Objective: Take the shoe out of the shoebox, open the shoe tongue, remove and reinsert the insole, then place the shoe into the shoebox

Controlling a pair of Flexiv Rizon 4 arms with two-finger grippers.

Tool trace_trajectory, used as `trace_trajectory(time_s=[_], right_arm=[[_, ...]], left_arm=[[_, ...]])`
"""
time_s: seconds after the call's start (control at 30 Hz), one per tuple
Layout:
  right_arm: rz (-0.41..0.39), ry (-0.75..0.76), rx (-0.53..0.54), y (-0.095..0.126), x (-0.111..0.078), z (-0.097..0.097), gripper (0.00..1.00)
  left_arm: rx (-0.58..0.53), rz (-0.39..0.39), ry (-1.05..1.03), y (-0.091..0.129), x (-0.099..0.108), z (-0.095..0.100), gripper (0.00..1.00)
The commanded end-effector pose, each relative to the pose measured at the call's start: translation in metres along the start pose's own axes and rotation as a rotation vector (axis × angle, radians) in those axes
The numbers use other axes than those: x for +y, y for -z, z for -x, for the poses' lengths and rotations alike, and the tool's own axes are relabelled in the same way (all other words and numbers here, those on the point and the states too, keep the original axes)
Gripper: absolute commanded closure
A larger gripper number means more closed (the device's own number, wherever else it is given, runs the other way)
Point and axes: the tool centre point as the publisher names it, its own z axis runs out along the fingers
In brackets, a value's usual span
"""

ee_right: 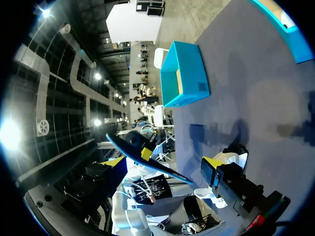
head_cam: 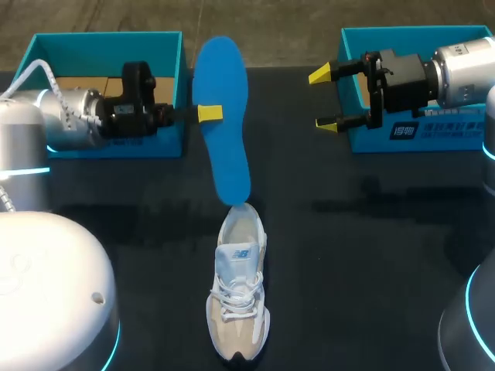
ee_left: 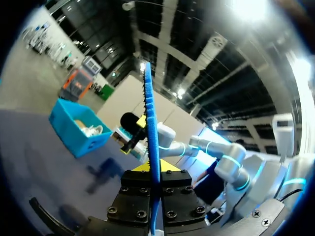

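A blue insole [head_cam: 220, 116] hangs above the table, and my left gripper [head_cam: 209, 114] is shut on its edge near the middle. Its near end hangs well above the heel opening of the white and beige shoe [head_cam: 238, 294], which stands upright on the black table. In the left wrist view the insole [ee_left: 150, 123] runs edge-on between my left gripper's [ee_left: 150, 167] fingers. My right gripper [head_cam: 329, 99] is open and holds nothing, to the right of the insole in front of the right shoebox [head_cam: 418, 131]. In the right wrist view the insole [ee_right: 157, 167] lies ahead of my right gripper [ee_right: 162, 164].
Two turquoise shoeboxes stand at the back of the table: the left shoebox [head_cam: 108, 46] behind my left arm, the right one behind my right gripper. My arms' white bases [head_cam: 54, 294] fill the near corners.
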Motion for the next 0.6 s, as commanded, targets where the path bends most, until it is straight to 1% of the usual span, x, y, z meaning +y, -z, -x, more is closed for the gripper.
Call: trace_trajectory(time_s=[0.03,0.1,0.23,0.3,0.37,0.4,0.5,0.6], right_arm=[[0.002,0.000,-0.003,-0.001,-0.001,0.000,0.00],[0.002,0.000,-0.003,-0.001,-0.001,0.000,0.00],[0.002,0.000,-0.003,-0.001,-0.001,0.000,0.00],[0.002,0.000,-0.003,-0.001,-0.001,0.000,0.00],[0.002,0.000,-0.003,-0.001,-0.001,0.000,0.00],[0.002,0.000,-0.003,-0.001,-0.001,0.000,0.00],[0.002,0.000,-0.003,-0.001,-0.001,0.000,0.00],[0.002,0.000,-0.003,-0.001,-0.001,0.000,0.00]], left_arm=[[0.020,-0.011,0.212,0.000,-0.005,0.006,1.00],[0.045,-0.035,0.355,-0.001,-0.007,0.011,1.00],[0.061,-0.063,0.519,-0.005,-0.008,0.019,1.00],[0.060,-0.062,0.586,-0.008,-0.006,0.023,1.00],[0.057,-0.066,0.601,-0.010,-0.005,0.026,1.00],[0.064,-0.066,0.658,-0.012,-0.003,0.029,1.00],[0.043,-0.071,0.715,-0.016,-0.001,0.035,1.00],[0.021,-0.062,0.723,-0.020,0.001,0.040,1.00]])
